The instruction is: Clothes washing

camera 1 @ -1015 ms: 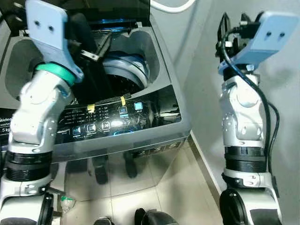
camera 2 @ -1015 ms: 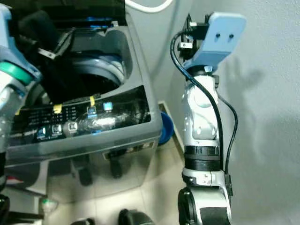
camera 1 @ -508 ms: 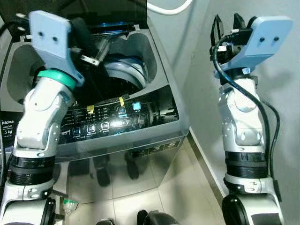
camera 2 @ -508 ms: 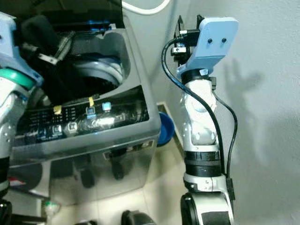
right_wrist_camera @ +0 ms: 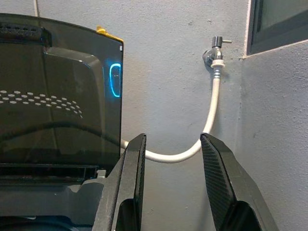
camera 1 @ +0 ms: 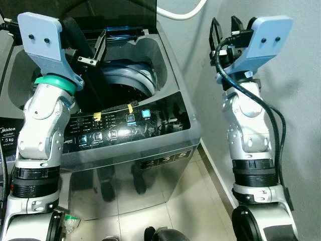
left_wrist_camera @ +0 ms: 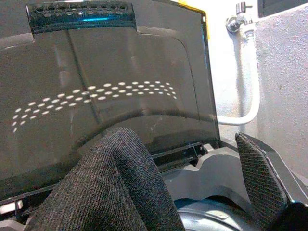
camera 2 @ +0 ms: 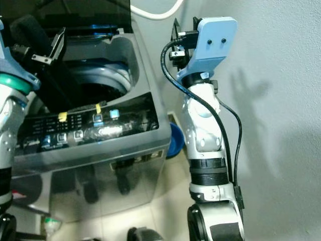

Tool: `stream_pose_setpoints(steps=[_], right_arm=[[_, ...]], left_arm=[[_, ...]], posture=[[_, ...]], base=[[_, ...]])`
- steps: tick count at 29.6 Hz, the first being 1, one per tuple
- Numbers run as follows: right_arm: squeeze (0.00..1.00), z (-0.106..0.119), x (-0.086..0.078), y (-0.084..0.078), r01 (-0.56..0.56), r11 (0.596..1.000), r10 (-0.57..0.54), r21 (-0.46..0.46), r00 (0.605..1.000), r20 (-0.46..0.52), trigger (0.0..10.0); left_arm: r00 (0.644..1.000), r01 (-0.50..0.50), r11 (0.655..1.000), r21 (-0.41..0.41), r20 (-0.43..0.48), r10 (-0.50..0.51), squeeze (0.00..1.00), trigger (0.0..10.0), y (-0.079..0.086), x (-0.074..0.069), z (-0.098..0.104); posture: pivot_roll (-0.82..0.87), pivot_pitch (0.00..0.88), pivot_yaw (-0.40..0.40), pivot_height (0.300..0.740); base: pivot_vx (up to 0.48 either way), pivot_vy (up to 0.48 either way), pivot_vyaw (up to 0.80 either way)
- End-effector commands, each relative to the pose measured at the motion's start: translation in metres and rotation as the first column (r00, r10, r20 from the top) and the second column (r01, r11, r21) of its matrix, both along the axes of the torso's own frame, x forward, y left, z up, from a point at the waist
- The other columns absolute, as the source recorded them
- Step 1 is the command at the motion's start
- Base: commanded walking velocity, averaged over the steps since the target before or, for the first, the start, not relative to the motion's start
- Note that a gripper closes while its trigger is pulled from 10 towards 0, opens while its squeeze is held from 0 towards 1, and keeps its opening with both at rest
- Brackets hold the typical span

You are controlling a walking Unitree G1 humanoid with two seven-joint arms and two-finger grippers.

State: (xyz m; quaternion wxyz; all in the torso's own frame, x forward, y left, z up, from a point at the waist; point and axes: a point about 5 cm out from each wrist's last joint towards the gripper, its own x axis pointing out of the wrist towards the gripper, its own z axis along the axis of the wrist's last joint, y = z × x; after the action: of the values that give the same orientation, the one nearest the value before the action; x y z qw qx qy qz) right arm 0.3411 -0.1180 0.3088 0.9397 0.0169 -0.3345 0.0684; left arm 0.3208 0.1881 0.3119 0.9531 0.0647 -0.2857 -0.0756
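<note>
A grey top-loading washing machine (camera 1: 150,135) stands before me with its dark lid (left_wrist_camera: 96,72) raised and the drum (camera 1: 128,80) exposed. My left gripper (camera 1: 89,40) hovers over the tub opening with its fingers wide apart. A dark grey knitted garment (left_wrist_camera: 106,187) is draped over one finger and hangs down into the tub (camera 1: 83,75). The other finger (left_wrist_camera: 257,178) is bare. My right gripper (camera 1: 224,27) is raised beside the machine's right rear corner, close to the wall. It is open with nothing between its fingers (right_wrist_camera: 219,183).
A white hose (right_wrist_camera: 211,110) runs from a wall tap (right_wrist_camera: 215,50) behind the machine. The grey wall is close on the right. A blue basin (camera 2: 176,138) sits on the tiled floor between machine and wall. The lit control panel (camera 1: 120,125) faces me.
The right arm has swung left, nearer the machine's rear corner. The left gripper has shifted slightly left, and more of the drum now shows beside the hanging garment.
</note>
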Motion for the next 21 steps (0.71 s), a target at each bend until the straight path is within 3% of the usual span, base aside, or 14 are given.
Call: stream_pose_setpoints(steps=[1, 21], right_arm=[[0.0, -0.0033, -0.001, 0.0009, -0.013, 1.0, 0.013, 0.001, 1.0, -0.004, 10.0], [0.0, -0.0005, 0.0031, 0.0007, -0.029, 1.0, 0.03, 0.005, 0.999, -0.012, 10.0]], left_arm=[[1.0, -0.018, 1.0, 0.0, 0.024, 0.018, 0.0, 10.0, 0.0029, -0.0012, 0.0017], [0.998, -0.037, 0.999, -0.02, 0.045, 0.038, 0.0, 10.0, 0.0049, 0.0015, 0.0057]], posture=[[0.06, 0.031, 0.004, 0.74], [0.06, 0.049, -0.013, 0.74]], base=[[0.0, 0.0, 0.0], [0.0, 0.0, 0.0]])
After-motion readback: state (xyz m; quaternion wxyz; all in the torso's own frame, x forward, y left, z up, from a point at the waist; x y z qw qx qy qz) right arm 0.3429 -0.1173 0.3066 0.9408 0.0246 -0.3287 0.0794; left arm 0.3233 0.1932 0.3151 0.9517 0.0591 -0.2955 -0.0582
